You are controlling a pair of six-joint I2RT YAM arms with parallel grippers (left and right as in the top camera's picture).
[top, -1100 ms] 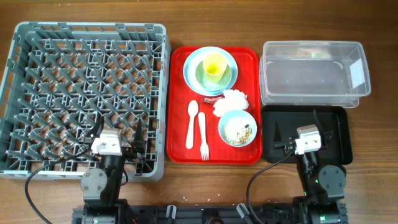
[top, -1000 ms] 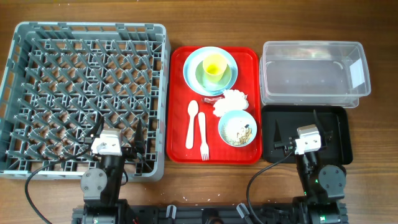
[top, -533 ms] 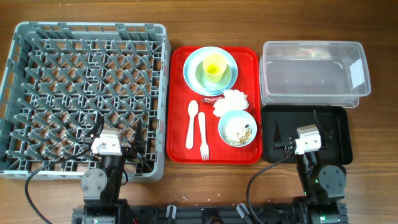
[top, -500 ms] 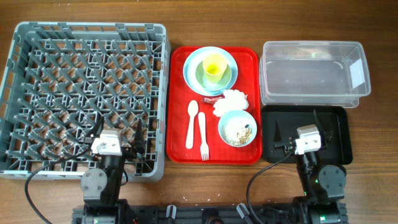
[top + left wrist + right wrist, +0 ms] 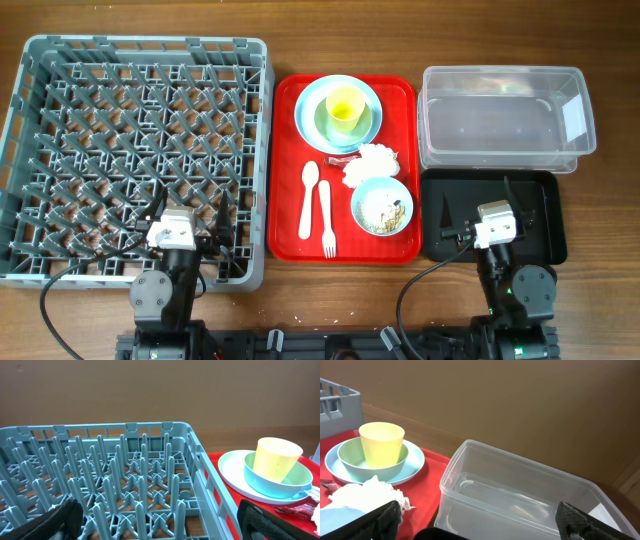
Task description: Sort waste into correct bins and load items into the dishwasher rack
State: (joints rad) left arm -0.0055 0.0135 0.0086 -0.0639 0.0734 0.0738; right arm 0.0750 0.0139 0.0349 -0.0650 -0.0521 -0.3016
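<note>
Left tool (image 5: 188,213), right tool (image 5: 476,204): jaws wide.

Grey pegged rack (image 5: 140,44) sits left, clear tub (image 5: 500,72) beyond black tray (image 5: 540,215) right, and between lie plate (image 5: 304,115) with upright yellow cup (image 5: 344,106), napkin (image 5: 371,162), wrapper (image 5: 340,158), spoon (image 5: 309,200), fork (image 5: 326,215), scrap-filled bowl (image 5: 360,195).

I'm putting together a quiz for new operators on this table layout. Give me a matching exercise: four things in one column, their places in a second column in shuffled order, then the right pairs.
Things
1. yellow cup
2. white spoon
3. clear tub
4. dishwasher rack

Places
A. left of the red tray
B. right of the red tray, next to the black tray
C. standing in a bowl on the plate
D. lying beside the fork on the red tray

Pairs: 1-C, 2-D, 3-B, 4-A
</note>
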